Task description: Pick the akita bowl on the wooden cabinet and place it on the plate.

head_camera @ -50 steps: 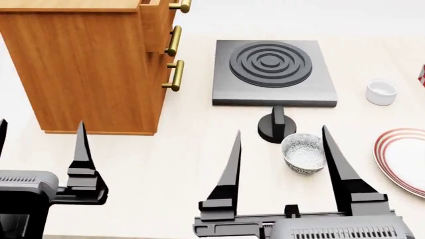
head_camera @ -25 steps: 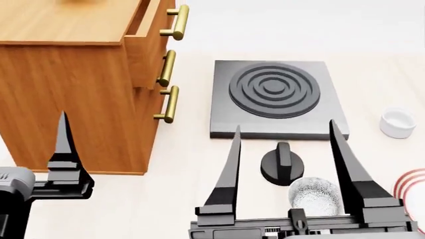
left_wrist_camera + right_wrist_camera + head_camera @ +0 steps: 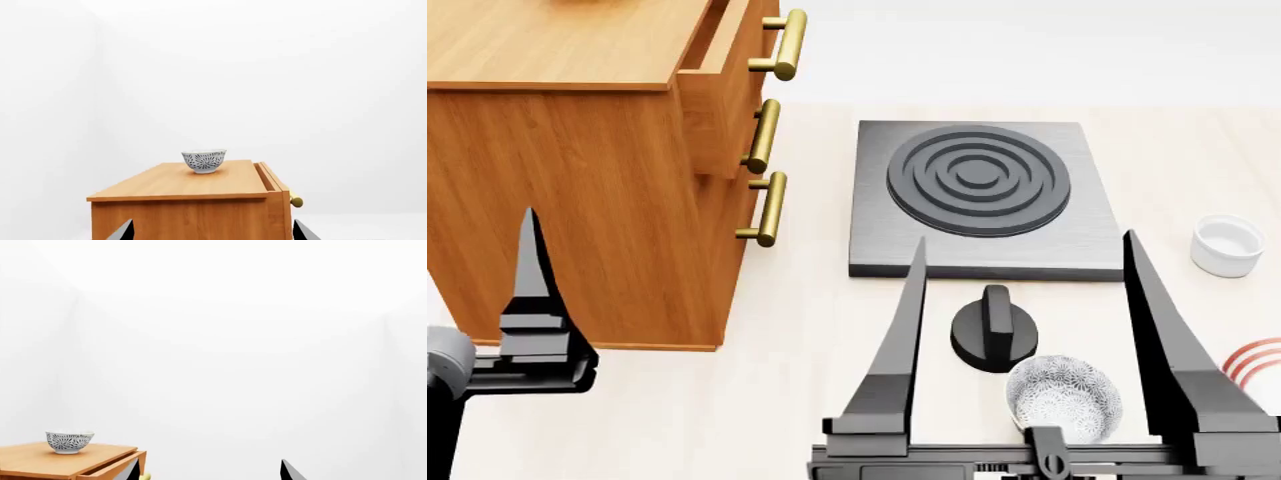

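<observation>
Since 0.5 s ago the right gripper fingers sit a bit higher and wider in the head view, and more of the patterned bowl on the table shows between them; left gripper has slid slightly left and up.

Right gripper: jaws spread wide, holding nothing, touching nothing; two long black tapered fingers w/ the stove knob and the table bowl seen between them. Left gripper: only one black finger in the head view, two tips at the edge of its wrist view, well apart, so open and empty.

Akita bowl stands upright on top of the wooden cabinet, toward its far end, seen in both wrist views. Small, round, deep, white w/ dense dark leaf pattern, narrow foot. Cabinet: orange-brown wood grain, boxy, top drawer pulled slightly out, brass bar handles on the right face.

Plate: only a sliver of red rings at far right edge. Stove: grey, square, matte, concentric raised rings. Plain white cup right of it. Table pale, smooth.
</observation>
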Controlling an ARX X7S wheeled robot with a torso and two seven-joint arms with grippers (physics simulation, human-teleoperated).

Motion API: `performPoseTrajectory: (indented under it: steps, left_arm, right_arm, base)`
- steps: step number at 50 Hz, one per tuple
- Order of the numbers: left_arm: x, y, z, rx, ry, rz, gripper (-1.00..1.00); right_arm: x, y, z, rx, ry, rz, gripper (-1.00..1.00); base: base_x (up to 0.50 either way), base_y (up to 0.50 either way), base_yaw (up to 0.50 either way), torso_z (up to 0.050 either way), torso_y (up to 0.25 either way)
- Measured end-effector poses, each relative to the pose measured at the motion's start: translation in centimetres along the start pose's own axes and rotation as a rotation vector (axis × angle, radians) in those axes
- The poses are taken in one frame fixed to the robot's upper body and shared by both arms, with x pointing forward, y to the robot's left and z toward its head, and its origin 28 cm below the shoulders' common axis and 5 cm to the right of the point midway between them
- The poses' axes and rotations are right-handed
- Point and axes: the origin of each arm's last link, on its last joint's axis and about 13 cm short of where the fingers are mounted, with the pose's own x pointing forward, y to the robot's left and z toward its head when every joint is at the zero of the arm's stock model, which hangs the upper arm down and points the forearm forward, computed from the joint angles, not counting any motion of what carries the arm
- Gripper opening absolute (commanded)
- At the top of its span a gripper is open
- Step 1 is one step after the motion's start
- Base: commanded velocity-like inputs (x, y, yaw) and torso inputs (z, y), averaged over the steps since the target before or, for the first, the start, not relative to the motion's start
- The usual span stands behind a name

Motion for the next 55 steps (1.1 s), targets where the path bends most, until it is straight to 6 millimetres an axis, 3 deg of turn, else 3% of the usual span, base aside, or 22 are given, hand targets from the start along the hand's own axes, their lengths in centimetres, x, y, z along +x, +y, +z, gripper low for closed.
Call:
performPoseTrajectory:
  steps: [31,55]
  left_arm:
    - [4.4,0.5,7.6,0.059,-0.083,0.008,1.0]
    - [4.4,-0.2,10.5,0.078,-0.134,-0.04,1.0]
  right_arm:
    - [-0.4,-0.1,1.5,-0.006,-0.04,0.02,1.0]
    - [-0.5,-0.2,1.8,0.002,-0.049,0.022,1.0]
  base:
    - [0.01,0.0,0.0,0.0,0.0]
    - [0.44,0.0,0.0,0.0,0.001]
